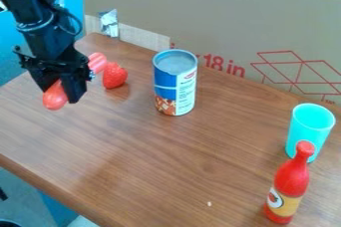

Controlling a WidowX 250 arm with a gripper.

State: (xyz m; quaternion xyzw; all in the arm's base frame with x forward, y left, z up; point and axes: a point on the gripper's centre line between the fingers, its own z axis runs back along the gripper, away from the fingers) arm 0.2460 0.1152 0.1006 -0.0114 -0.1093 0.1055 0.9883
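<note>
At nine o'clock in the view, the gripper has its fingers clamped on a red sausage, held at a slant. A strawberry sits near it, toward ten o'clock. A can stands just above centre, a turquoise cup toward three, and a red bottle between four and five, all on the table.

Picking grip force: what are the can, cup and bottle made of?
Can: likely metal with a printed label, bare grey top and rim. Cup: probably smooth turquoise plastic, evenly coloured. Bottle: glossy red, probably plastic, highlights on neck; glass possible.
</note>
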